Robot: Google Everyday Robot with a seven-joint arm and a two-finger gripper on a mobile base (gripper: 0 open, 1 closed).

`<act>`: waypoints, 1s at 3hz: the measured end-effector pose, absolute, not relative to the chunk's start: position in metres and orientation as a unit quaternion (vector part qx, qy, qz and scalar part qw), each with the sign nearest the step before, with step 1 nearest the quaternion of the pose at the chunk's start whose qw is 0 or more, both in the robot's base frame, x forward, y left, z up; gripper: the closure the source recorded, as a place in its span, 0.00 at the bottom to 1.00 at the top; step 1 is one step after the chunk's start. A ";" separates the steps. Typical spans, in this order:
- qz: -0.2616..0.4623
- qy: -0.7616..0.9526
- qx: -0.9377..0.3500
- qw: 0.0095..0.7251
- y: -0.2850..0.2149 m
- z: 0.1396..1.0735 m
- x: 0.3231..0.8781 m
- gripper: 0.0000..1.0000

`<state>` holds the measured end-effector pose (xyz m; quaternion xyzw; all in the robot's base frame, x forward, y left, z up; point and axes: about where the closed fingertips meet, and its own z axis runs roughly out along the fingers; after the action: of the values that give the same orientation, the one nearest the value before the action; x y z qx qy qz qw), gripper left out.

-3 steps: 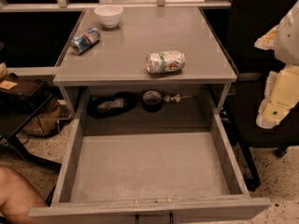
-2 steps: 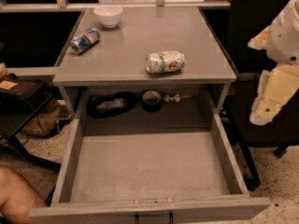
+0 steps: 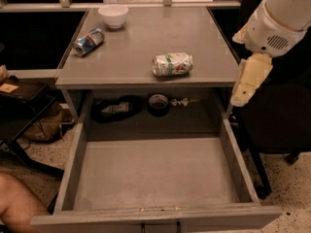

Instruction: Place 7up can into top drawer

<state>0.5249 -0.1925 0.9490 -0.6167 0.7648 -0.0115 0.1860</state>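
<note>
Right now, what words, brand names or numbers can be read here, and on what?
Nothing is readable for certain.
On the whitish can lying on the table top: green lettering and a red mark, too blurred to read.
On the blue-and-silver can: print too blurred to read.
No writing shows on the bowl, the drawer or the gripper at the table top's right edge.

A grey table stands on a speckled floor. There is perhaps a dark chair at left and a lit rail behind. The gripper hangs beside the table's right edge.
</note>
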 end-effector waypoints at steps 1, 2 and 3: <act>-0.002 0.760 -0.625 0.179 -0.180 0.932 0.568 0.00; 0.009 0.753 -0.633 0.179 -0.162 0.913 0.620 0.00; 0.009 0.753 -0.633 0.179 -0.162 0.913 0.620 0.00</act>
<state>0.6197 -0.1624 0.9126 -0.6329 0.7532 0.0091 0.1790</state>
